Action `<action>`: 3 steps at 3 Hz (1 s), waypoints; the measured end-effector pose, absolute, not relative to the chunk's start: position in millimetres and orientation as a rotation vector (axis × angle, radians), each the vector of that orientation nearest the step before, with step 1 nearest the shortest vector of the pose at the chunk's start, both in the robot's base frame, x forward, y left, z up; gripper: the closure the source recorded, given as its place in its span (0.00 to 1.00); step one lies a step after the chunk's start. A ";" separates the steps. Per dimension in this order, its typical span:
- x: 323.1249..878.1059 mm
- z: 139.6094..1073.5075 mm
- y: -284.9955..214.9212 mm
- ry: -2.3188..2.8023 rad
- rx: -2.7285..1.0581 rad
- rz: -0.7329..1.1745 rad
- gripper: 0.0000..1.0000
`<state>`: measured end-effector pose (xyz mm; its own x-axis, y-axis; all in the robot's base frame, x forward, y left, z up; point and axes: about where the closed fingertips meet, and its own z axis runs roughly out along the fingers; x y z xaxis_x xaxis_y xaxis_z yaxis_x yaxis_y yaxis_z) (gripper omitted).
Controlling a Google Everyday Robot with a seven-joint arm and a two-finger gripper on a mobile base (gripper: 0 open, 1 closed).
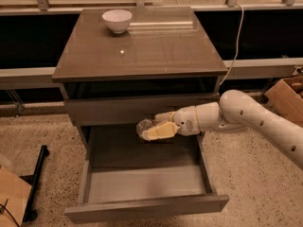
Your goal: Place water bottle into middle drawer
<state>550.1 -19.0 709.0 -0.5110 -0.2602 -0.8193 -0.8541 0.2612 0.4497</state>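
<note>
Hanging sideways over the rear of the open drawer [147,186], the bottle [143,127] is clamped between the jaws of the gripper [157,126], which reaches in from the right. A bowl [117,20] stands on the cabinet top [142,51].

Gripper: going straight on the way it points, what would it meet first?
The gripper, shut on the water bottle, points left over the middle drawer; probably its left wall first, depth unclear.
</note>
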 end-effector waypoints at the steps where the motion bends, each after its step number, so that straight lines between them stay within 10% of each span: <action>1: 622.0 680.7 -28.5 1.882 -0.991 1.227 1.00; 3: 602.6 646.2 -21.6 1.987 -0.917 1.328 1.00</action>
